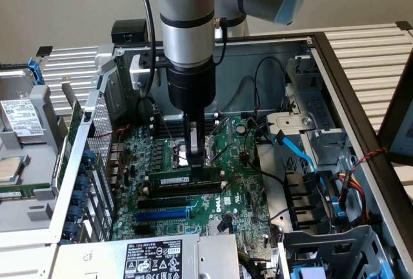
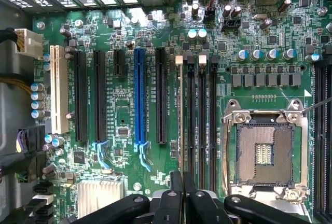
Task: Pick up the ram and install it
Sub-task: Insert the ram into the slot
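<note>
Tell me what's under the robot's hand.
The long green ram stick with a white label stands on edge in a black memory slot, right below the shut hand. The stick covers the slot's contacts; the hand holds it by its top edge.

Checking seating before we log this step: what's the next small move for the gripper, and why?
Probably a short push straight down. The gripper looks shut on the ram, which stands upright along a black memory slot and is lined up with it. Whether the end latches have closed cannot be told, so seat it before letting go.
</note>
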`<state>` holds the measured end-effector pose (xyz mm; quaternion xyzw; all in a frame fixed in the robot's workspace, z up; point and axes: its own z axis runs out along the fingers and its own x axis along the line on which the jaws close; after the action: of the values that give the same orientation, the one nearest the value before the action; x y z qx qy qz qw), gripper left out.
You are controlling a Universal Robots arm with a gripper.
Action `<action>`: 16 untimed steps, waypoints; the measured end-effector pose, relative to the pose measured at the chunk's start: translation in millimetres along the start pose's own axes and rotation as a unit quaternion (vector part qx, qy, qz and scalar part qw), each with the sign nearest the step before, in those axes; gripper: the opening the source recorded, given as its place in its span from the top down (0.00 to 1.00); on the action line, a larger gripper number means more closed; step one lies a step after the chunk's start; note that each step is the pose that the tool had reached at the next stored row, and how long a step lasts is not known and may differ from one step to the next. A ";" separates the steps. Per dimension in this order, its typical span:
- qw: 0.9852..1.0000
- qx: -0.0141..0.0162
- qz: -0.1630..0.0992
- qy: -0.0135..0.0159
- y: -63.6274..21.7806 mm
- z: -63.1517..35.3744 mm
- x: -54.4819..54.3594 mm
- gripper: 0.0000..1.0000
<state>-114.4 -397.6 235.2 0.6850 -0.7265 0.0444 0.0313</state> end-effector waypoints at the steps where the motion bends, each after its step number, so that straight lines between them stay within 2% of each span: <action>1: 1.000 0.000 0.000 0.000 0.3 0.2 -0.1 0.88; 10: 1.000 0.003 0.003 0.002 1.1 1.3 -0.2 0.88; 16: 1.000 0.003 0.005 0.004 1.3 1.5 -0.2 0.88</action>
<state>-115.7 -397.4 233.6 0.6813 -0.7297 0.0493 0.0317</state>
